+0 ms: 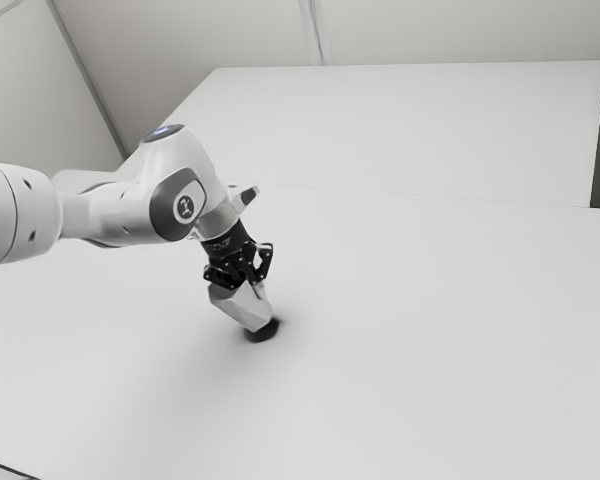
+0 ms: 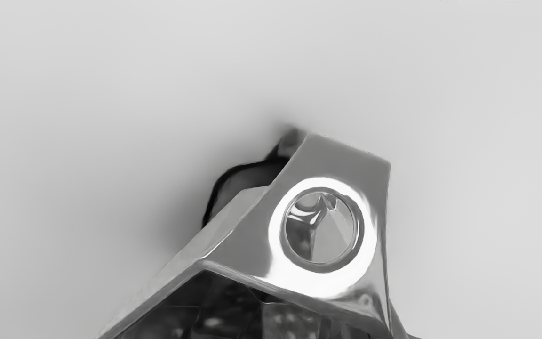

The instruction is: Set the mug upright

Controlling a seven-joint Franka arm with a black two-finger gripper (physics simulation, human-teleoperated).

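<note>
There is one end effector, black, with two fingers (image 1: 238, 273), and it is at the upper end of one silver, many-sided, metal-looking mug (image 1: 242, 306). It grasps the mug. The mug leans, above one white, smooth tabletop (image 1: 410, 340). At its lower end is one black, rounded part (image 1: 263, 333). One round ring (image 2: 276, 235) marks its side.
</note>
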